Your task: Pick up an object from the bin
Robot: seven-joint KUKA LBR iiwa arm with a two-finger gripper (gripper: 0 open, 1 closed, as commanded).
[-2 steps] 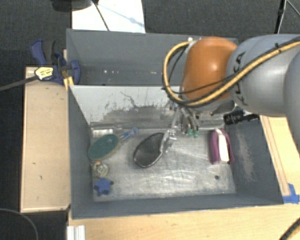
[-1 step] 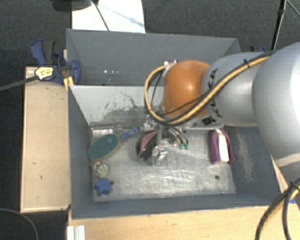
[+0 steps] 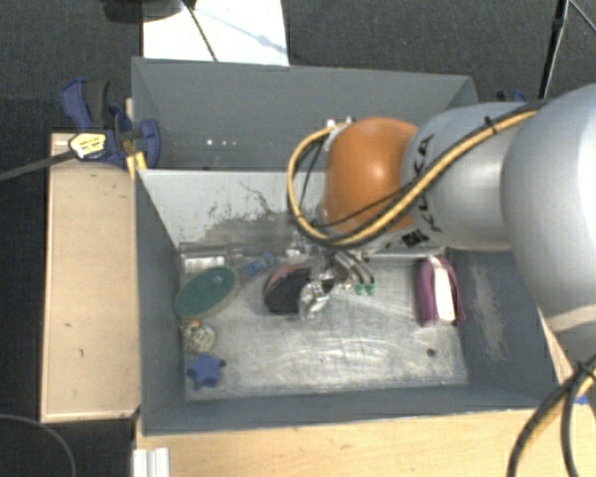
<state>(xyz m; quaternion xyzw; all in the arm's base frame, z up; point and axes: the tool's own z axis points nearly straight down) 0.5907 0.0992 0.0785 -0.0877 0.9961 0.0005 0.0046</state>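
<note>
A grey metal bin sits among dark flooring. The gripper is low over the middle of the bin floor, right beside a dark rounded lump. I cannot tell whether it is apart, together or touching the lump. A green oval disc lies near the left wall, and a blue star-shaped piece lies in the front left corner. A purple and white tube lies by the right wall.

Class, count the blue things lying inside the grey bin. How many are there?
2. A blue star-shaped piece lies in the bin's near left corner; a smaller blue piece lies by the back wall, left of the gripper. The arm may hide others.
</note>
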